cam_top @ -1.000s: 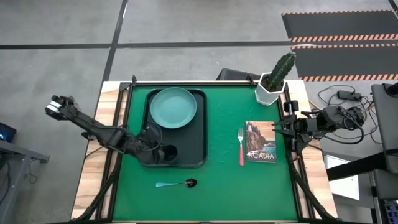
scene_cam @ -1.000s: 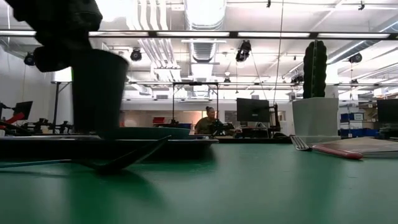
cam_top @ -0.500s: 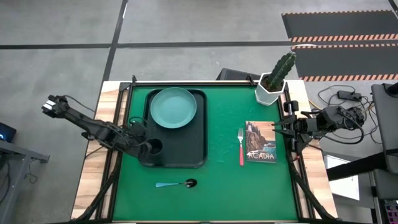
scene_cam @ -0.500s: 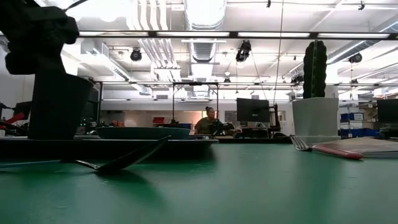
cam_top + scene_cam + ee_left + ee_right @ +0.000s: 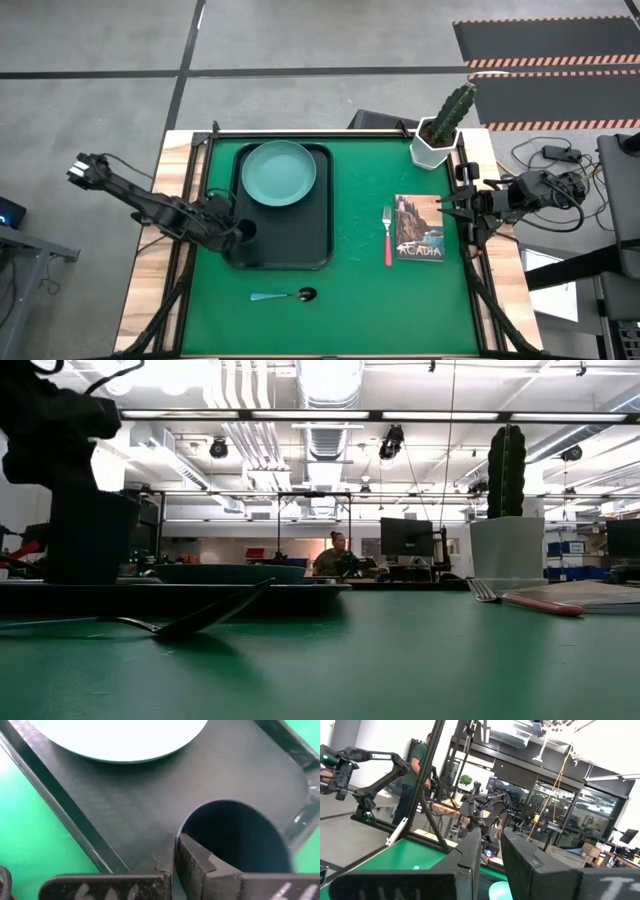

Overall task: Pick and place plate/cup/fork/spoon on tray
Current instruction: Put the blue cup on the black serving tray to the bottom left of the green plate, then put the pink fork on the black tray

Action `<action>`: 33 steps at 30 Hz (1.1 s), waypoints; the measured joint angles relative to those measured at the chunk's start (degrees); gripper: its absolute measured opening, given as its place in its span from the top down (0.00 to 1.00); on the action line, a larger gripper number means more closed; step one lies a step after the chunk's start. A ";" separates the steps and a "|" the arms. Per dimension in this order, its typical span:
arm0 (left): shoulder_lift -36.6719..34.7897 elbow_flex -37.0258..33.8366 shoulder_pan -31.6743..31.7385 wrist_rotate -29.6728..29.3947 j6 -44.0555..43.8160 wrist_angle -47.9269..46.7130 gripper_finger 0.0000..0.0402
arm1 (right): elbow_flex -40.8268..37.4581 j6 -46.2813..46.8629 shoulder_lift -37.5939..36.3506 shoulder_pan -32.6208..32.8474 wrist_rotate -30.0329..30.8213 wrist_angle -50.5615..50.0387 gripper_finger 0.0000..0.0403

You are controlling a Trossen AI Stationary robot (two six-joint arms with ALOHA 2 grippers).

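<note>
The black tray (image 5: 300,225) lies at the table's far left, with the teal plate (image 5: 279,172) on its far half. My left gripper (image 5: 237,232) is shut on the dark cup (image 5: 246,232) at the tray's near left corner; the cup also shows in the left wrist view (image 5: 235,835) and the low view (image 5: 88,540). The red-handled fork (image 5: 388,238) lies on the green mat beside a book. The blue-handled spoon (image 5: 283,296) lies on the mat near the tray's near edge. My right gripper (image 5: 446,210) is open and empty at the table's right edge. My left gripper pinches the cup's wall at the rim (image 5: 176,831), one finger inside the cup and one outside. The fingers come from above, slanting in from the table's left. The cup stands upright over the tray's floor (image 5: 125,805); whether its base touches the tray, I cannot tell.
A book (image 5: 418,227) lies right of the fork. A white pot with a cactus (image 5: 437,140) stands at the far right corner. Bare green mat lies between the tray and the fork and along the near edge.
My left gripper, still shut on the cup, has carried it toward the table's left edge and a little toward the far edge, and lowered it to the tray's near left corner. The cup stays upright.
</note>
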 joint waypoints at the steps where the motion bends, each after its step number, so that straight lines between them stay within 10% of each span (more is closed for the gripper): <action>1: 0.29 -0.27 0.00 -0.10 -0.59 0.14 1.00 | 0.00 0.01 0.00 0.00 0.00 0.02 0.84; 16: -0.91 -0.33 0.00 1.57 -1.03 0.13 0.78 | 0.00 -0.08 0.00 0.00 0.00 -0.02 0.84; 33: -2.23 0.78 0.00 4.84 -0.98 0.11 0.76 | 0.00 0.27 -0.02 0.00 0.00 -0.08 0.84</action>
